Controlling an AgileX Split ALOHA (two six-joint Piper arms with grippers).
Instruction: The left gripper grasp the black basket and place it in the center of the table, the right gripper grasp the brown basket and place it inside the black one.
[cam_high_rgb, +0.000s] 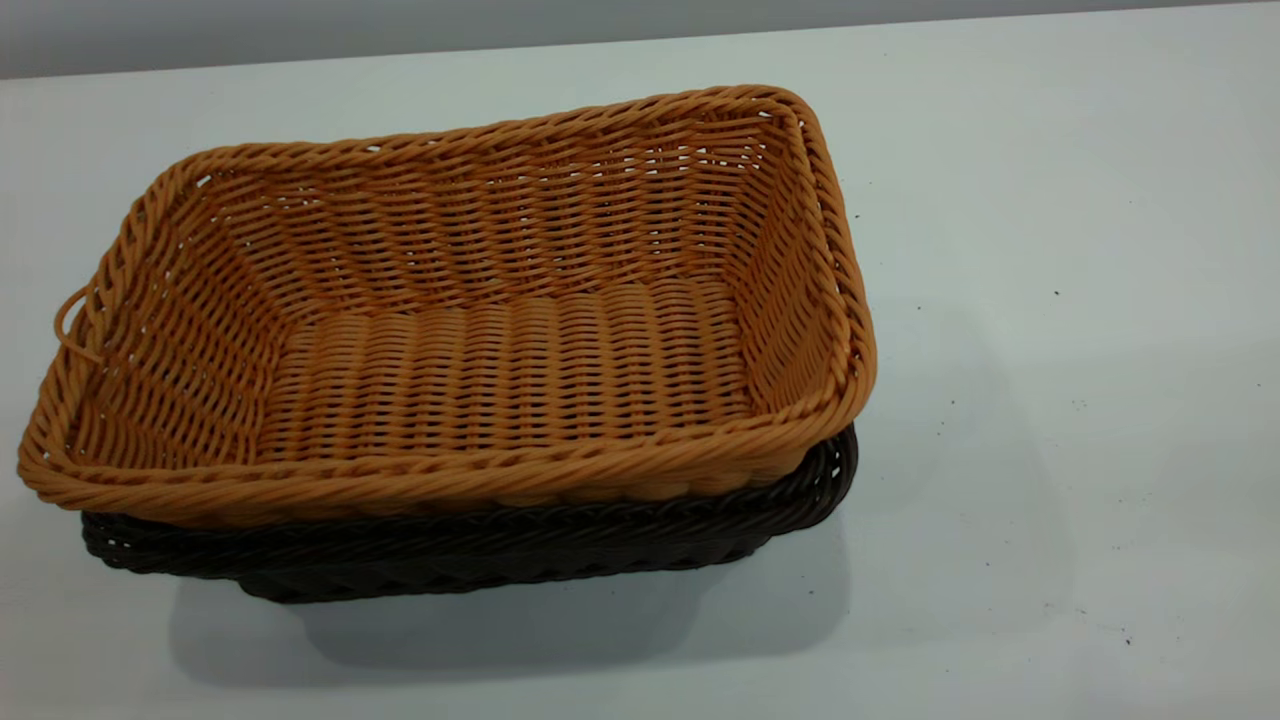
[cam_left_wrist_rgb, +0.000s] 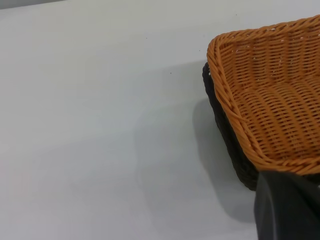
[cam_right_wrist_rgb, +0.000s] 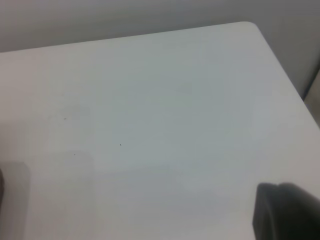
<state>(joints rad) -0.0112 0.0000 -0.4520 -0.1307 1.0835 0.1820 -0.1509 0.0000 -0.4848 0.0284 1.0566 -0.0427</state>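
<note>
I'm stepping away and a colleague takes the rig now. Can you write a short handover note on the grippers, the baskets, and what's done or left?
Left gripper: only a dark part shows at the left wrist view's edge, beside the baskets, holding nothing visible; fingers not readable.
Right gripper: only a dark edge shows, over bare table, away from the baskets.
Brown basket sits nested inside the black basket, upright, on the table.
Done: both placements appear complete.
Left: seemingly nothing except confirming the arms are clear.

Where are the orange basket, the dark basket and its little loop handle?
brown basket (cam_high_rgb: 500, 370), exterior view, woven floor.
black basket (cam_high_rgb: 480, 550), exterior view, near braided rim.
loop (cam_high_rgb: 68, 322), exterior view, on the brown basket's short end.
</note>
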